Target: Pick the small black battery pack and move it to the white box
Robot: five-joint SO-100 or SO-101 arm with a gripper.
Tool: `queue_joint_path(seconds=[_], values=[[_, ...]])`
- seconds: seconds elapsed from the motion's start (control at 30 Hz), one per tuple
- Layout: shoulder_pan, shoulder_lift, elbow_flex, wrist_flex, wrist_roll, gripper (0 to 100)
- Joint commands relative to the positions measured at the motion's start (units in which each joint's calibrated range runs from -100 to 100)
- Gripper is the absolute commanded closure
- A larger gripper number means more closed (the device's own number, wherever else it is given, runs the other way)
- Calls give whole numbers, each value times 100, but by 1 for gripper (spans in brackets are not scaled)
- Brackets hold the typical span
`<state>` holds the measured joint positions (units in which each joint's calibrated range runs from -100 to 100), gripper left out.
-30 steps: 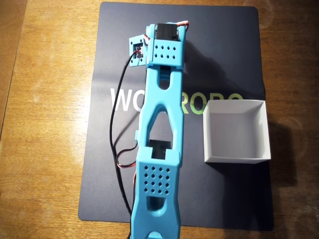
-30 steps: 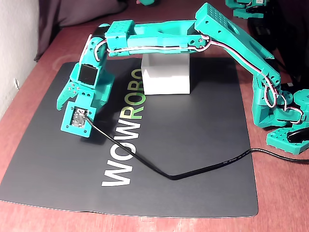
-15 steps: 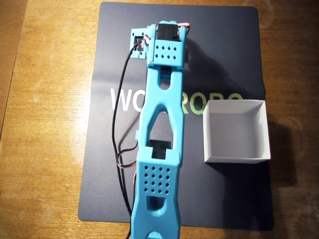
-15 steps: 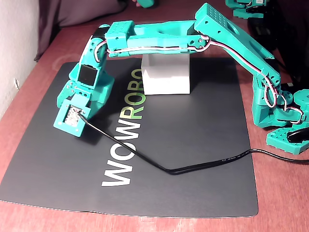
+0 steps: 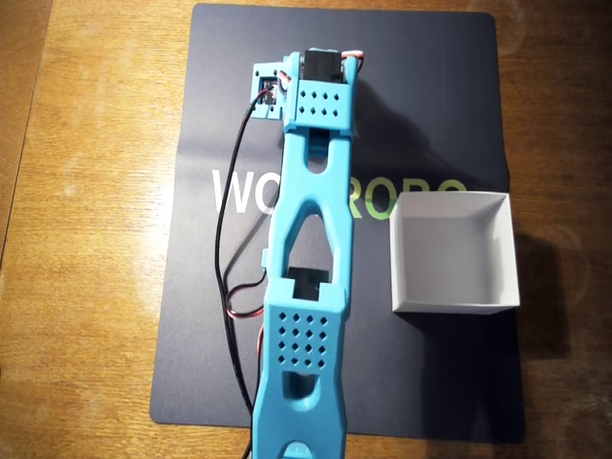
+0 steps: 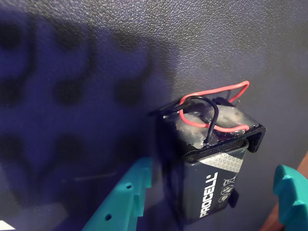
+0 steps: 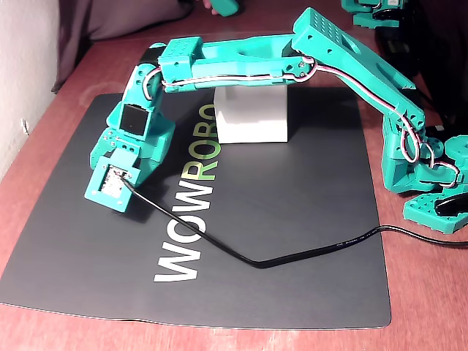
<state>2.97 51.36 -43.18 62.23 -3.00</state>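
In the wrist view the small black battery pack (image 6: 207, 180) lies on the dark mat, white PROCELL lettering on its side and thin red and black wires (image 6: 211, 103) looping over its top. My gripper (image 6: 215, 168) is open and straddles it: one teal finger (image 6: 122, 199) sits at its left, the other (image 6: 291, 197) stands off to its right with a gap. In the overhead and fixed views the wrist (image 5: 320, 91) (image 7: 124, 150) hides the pack. The white box (image 5: 454, 253) (image 7: 252, 113) stands open on the mat, well away from the gripper.
A black mat (image 7: 292, 219) with WOWROBO lettering covers the wooden table (image 5: 86, 239). The camera's black cable (image 7: 256, 263) trails across the mat. The arm's base (image 7: 428, 183) is at the right edge of the fixed view, with other teal parts (image 7: 373, 11) behind it.
The wrist has dropped lower, and the camera mount has tilted downward. The box has not moved.
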Motion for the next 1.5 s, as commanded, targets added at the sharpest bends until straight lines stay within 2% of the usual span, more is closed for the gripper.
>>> queue_joint_path(seconds=[0.0, 0.17, 0.33, 0.57, 0.9, 1.47], values=[[85, -11, -149, 69, -2, 72], [73, -19, 32, 78, -2, 72], [85, -28, 78, 87, 9, 82], [85, -28, 78, 78, 69, 76], [96, -37, 413, 324, 134, 84], [-9, -46, 422, 1279, 156, 84]])
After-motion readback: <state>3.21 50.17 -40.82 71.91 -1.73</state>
